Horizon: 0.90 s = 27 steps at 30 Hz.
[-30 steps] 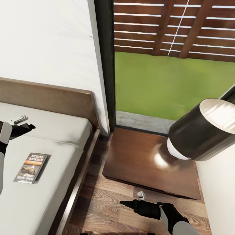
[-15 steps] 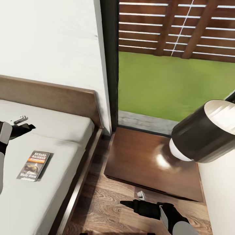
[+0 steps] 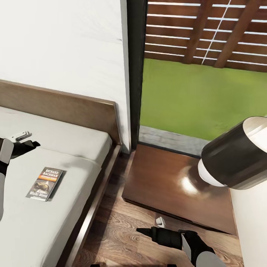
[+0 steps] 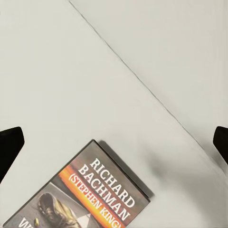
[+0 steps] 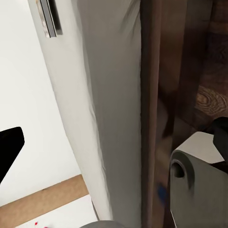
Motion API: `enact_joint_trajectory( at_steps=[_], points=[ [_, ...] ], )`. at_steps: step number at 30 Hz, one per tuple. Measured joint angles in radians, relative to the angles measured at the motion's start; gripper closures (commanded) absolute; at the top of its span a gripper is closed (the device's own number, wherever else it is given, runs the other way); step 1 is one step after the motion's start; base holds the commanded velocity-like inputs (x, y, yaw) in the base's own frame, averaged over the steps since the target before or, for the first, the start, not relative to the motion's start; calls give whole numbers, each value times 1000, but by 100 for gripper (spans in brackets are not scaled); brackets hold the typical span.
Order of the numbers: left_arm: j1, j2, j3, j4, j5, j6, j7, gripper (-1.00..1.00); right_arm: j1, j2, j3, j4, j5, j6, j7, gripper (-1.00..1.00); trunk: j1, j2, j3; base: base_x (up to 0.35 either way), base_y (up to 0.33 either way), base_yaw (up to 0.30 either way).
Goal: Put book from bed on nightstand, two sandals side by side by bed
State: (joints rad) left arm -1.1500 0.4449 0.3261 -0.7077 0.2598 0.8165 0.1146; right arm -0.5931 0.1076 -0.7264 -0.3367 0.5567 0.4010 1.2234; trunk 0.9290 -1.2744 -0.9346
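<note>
View panned left; book (image 3: 45, 183) flat mid-mattress, clear of edge.

- the nightstand (image 3: 163, 181) top lies bare on its near and bed-side half.
- the lamp (image 3: 233, 157) leans over the nightstand's far-right part, blocking approach there.
- between nightstand and bed (image 3: 66, 148) runs a narrow strip of floor (image 3: 122, 230).

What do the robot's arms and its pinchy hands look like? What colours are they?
In the head view, both arms have smooth pale grey-white shells ending in black wrists. The left gripper has black fingers with a small light grey piece above them. The right gripper is black and blocky, tapering to a point, with a small white tab on top. No cables or markings show.
</note>
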Motion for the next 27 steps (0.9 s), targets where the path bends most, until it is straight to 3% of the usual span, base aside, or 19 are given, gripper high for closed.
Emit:
enact_joint_trajectory(
  at_steps=[27],
  points=[
    [0,0,0,9,1,-29,0,-100,0,0,0,0,0,0,0,-100,0,0,-36,0,0,0]
  ],
)
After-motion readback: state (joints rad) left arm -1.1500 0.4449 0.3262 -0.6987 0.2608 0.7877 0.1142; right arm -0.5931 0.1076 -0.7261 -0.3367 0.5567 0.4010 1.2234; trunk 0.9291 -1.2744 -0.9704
